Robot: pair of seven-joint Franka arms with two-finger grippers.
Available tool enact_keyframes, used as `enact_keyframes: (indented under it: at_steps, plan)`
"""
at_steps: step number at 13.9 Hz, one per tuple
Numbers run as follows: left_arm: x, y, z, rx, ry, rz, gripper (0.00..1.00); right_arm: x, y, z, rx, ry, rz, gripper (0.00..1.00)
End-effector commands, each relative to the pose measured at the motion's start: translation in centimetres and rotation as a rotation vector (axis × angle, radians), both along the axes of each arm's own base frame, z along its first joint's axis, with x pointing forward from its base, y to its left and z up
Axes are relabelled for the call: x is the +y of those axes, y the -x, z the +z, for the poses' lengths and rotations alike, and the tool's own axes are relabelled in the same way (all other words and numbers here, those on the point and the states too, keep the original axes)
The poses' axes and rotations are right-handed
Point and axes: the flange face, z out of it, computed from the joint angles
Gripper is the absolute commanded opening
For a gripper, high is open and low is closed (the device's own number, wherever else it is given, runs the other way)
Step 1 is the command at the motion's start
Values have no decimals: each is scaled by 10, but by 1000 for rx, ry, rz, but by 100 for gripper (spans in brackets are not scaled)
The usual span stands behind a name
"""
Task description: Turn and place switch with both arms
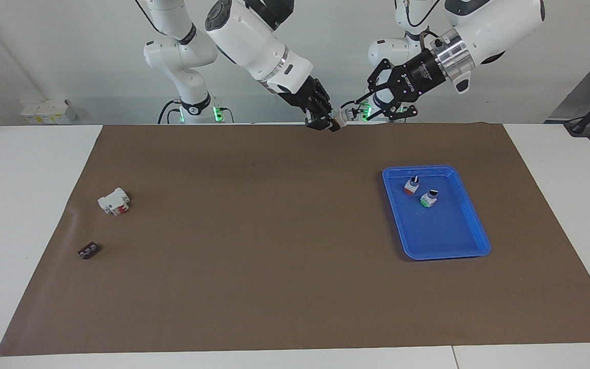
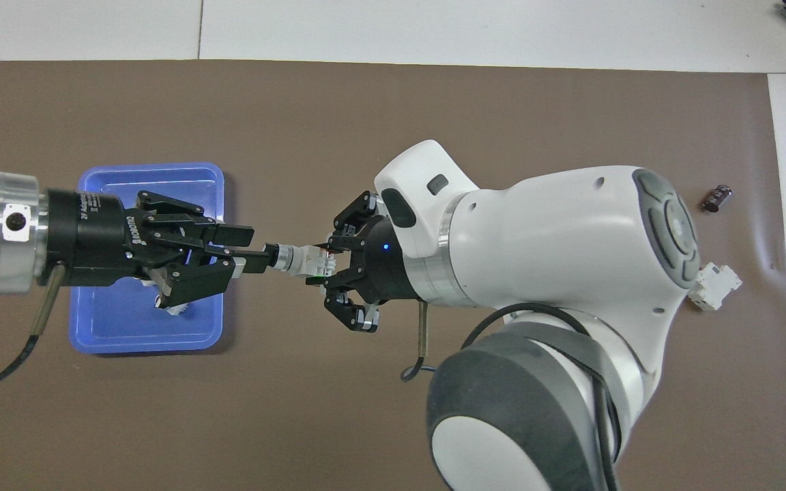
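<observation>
1. Landmark: the blue tray [image 1: 471,225] [image 2: 99,327] lies on the brown mat [image 1: 274,256] [image 2: 297,116] toward the left arm's end of the table.
2. The switch [image 1: 342,117] [image 2: 306,260] is held in the air between the two grippers, above the middle of the mat, lying sideways and off the tray toward the right arm's end.
3. The right gripper [image 1: 327,123] [image 2: 333,262] has its fingers pinched on the white body of the switch.
4. The left gripper [image 1: 359,108] [image 2: 246,251] reaches in over the tray; its fingers are closing on the black knob end of the switch, with the silvery collar showing between the fingertips and the white body.
5. In the tray stand two more switches: a switch with an orange-red end [image 1: 411,185] nearer the robots, and just beside it a switch with a green end [image 1: 429,198]. In the overhead view the left gripper covers most of them.
6. A white block with a red part [image 1: 114,201] [image 2: 715,286] lies on the mat well apart from the tray, toward the right arm's end.
7. A small dark part [image 1: 88,250] [image 2: 717,198] lies near that block, farther from the robots.
</observation>
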Motion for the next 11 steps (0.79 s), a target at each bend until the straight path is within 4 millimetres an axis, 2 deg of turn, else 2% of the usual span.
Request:
enact_keyframes:
  at_steps: [1,6,7,9,10,11]
  plan:
    - [-9,13,1,-1,20,33,45,0,5,5,8,-22,-34,0]
    - [-8,15,-3,9,27,38,44,0,6,5,10,-22,-33,0]
    - [-7,15,-2,10,30,38,39,0,5,5,10,-22,-34,0]
    - [-8,15,-3,9,30,37,7,0,5,5,10,-22,-34,0]
    - [-6,14,-3,6,30,41,1,0,5,5,10,-22,-34,0]
    - [-4,13,-3,4,30,46,0,0,5,5,11,-21,-33,0]
